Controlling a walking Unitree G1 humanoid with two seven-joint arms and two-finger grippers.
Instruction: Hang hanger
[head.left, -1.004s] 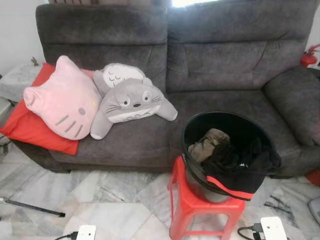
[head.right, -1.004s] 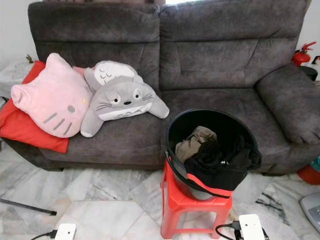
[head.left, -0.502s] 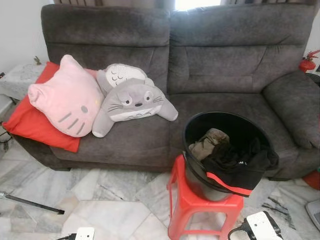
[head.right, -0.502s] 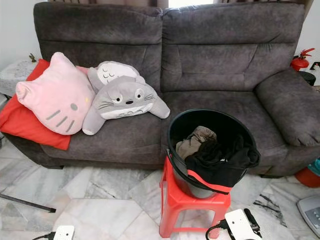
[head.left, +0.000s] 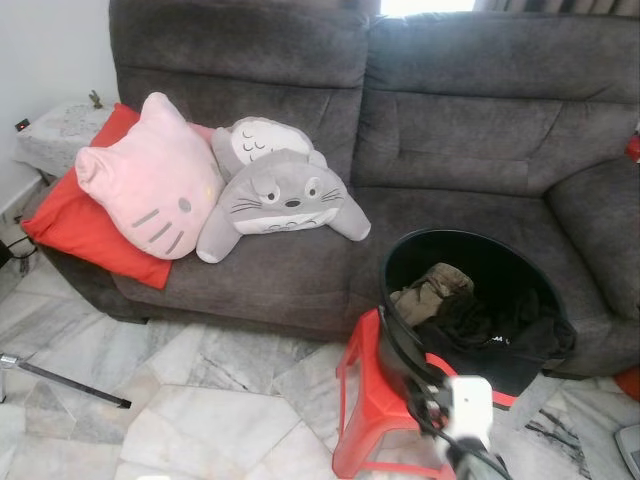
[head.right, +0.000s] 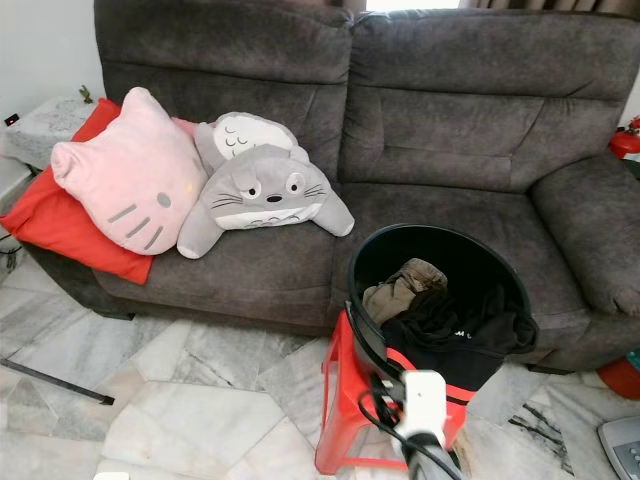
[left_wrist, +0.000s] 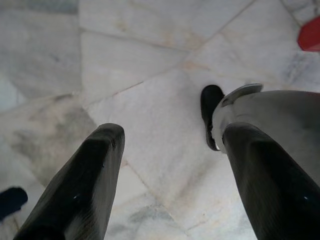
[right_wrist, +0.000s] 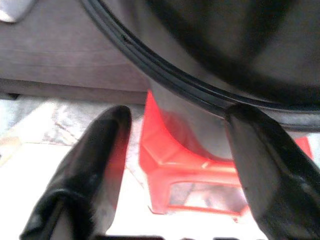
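A black bucket (head.right: 430, 228) stands on a red plastic stool (head.right: 338, 400) in front of the grey sofa (head.right: 450, 130). Inside it lie a black garment (head.right: 455, 325) and a khaki one (head.right: 400, 285); I make out no hanger among them. My right arm (head.right: 422, 395) is raised at the bottom of the eye views, just in front of the stool. In the right wrist view my right gripper (right_wrist: 179, 117) is open, close to the bucket's wall (right_wrist: 165, 75) and the stool (right_wrist: 185, 165). My left gripper (left_wrist: 172, 132) hangs open over the marble floor (left_wrist: 150, 100).
On the sofa's left half lie a pink cat cushion (head.right: 125, 195), two grey plush toys (head.right: 262, 190) and a red cushion (head.right: 60, 215). A thin dark rod (head.right: 55, 382) lies on the marble floor. A small side table (head.right: 40, 125) stands left of the sofa.
The camera has shifted, so the whole scene sits further right. My right arm has risen from the lower right corner to in front of the stool.
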